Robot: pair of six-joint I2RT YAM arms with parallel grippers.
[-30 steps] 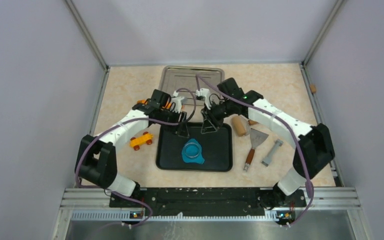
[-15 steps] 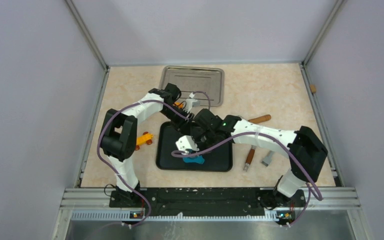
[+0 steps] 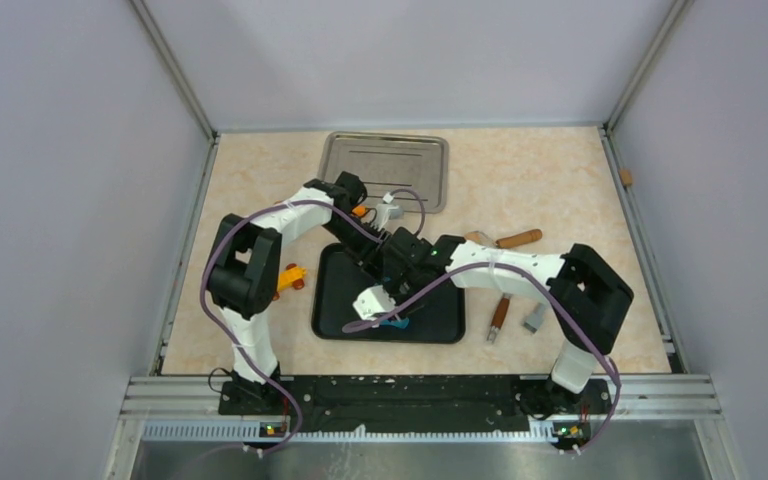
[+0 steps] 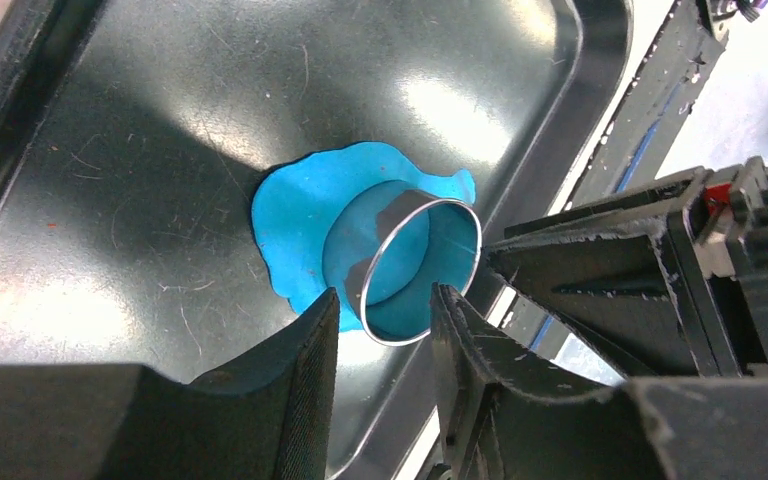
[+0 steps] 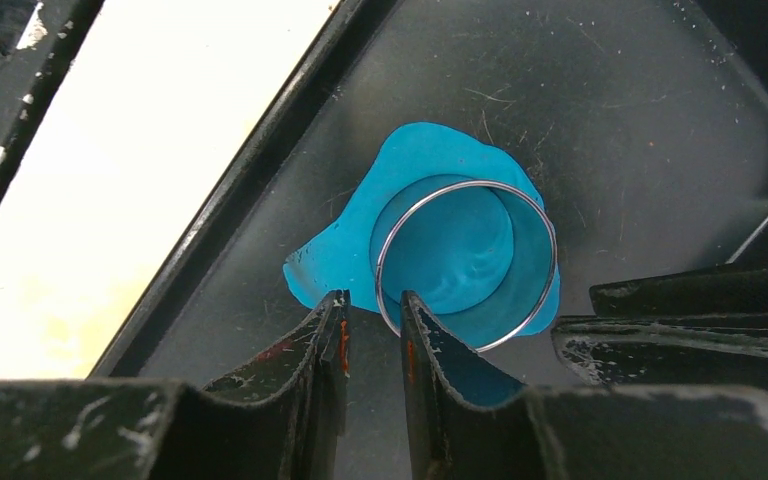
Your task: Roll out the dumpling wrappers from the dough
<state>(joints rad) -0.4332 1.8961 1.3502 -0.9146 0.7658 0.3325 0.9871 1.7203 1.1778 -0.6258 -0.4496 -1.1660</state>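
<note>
The blue dough point(image 3: 392, 322) lies as a flat irregular sheet point(image 4: 295, 215) on the black tray point(image 3: 440, 300). A metal ring cutter point(image 4: 380, 255) stands on it and encloses a round patch of dough point(image 5: 455, 250). No separate dumpling wrappers are in view. My left gripper point(image 4: 385, 300) is open, with the ring's near rim between its tips. My right gripper point(image 5: 373, 300) is open with a narrow gap, straddling the ring's wall point(image 5: 530, 300) at its left side. In the top view the right gripper point(image 3: 388, 312) covers most of the dough.
A steel tray point(image 3: 385, 160) lies at the back. A wooden rolling pin point(image 3: 508, 240), a scraper point(image 3: 500, 312) and a grey tool point(image 3: 535, 318) lie right of the black tray. An orange wheeled piece point(image 3: 288, 278) sits at its left.
My right gripper has come from the black tray's far edge down to the ring on the dough. Both pairs of jaws have narrowed.
</note>
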